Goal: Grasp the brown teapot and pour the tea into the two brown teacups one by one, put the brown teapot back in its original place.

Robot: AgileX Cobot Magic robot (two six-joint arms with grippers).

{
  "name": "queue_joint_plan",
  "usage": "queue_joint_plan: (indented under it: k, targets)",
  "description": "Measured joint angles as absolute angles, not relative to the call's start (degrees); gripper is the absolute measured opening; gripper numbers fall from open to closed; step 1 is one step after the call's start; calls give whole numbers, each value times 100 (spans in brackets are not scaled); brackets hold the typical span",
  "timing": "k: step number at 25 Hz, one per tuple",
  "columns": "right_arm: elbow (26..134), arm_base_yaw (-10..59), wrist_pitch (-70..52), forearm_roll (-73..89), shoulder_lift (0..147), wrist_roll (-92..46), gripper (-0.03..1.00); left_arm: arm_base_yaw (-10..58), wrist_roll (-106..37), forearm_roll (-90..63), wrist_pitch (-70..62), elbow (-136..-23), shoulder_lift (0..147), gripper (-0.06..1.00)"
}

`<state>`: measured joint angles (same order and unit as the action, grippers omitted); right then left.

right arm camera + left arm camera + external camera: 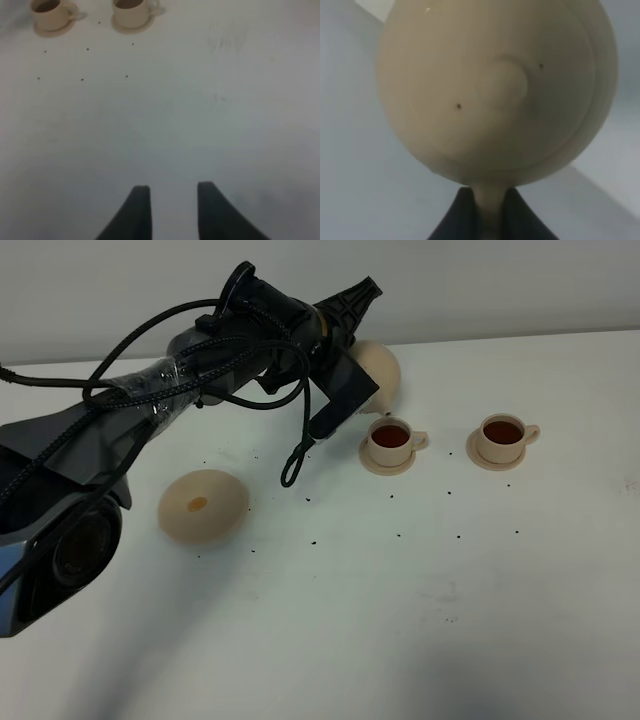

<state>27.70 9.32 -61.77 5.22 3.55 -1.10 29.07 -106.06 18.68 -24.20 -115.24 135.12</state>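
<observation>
1. Exterior high: left gripper (352, 328) carries the brown teapot (381, 370) aloft behind the near teacup (391, 439). Both that cup and the far teacup (502, 436) show dark tea, but the teapot is still tipped to pour.
2. Left wrist: jaws clamped on the teapot's handle (489, 207). Next, carry it to the empty big saucer (203, 506) and lower it level.
3. Right wrist: right gripper (170, 207) parted, empty, over bare table (200, 125).

White table (420, 620) with scattered small dark specks (398, 536); pale wall (480, 280) behind.
</observation>
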Motion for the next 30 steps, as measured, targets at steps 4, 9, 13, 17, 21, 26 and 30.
queue_joint_plan:
  k: [4, 9, 13, 17, 21, 26, 30]
  targets:
    - [2770, 932, -6177, 522, 355, -110, 24, 2838, -9671, 1868, -2581, -11524, 13394, 12]
    - [2770, 932, -6177, 522, 355, -110, 24, 2801, -7972, 1874, -3534, -11524, 13229, 12]
    - [2770, 932, -6177, 522, 355, -110, 24, 2801, -6446, 1874, -4376, -11524, 13126, 12]
    - [2770, 932, -6178, 522, 355, -110, 24, 2799, -4730, 1658, -5187, -11524, 13118, 12]
    - [2770, 932, -6178, 522, 355, -110, 24, 2799, -3786, 1186, -5726, -11524, 13118, 12]
    - [2770, 932, -6178, 522, 355, -110, 24, 2799, -3259, 634, -6308, -11524, 13118, 12]
    - [2770, 932, -6178, 522, 355, -110, 24, 2799, -3076, 440, -6617, -11524, 13118, 12]
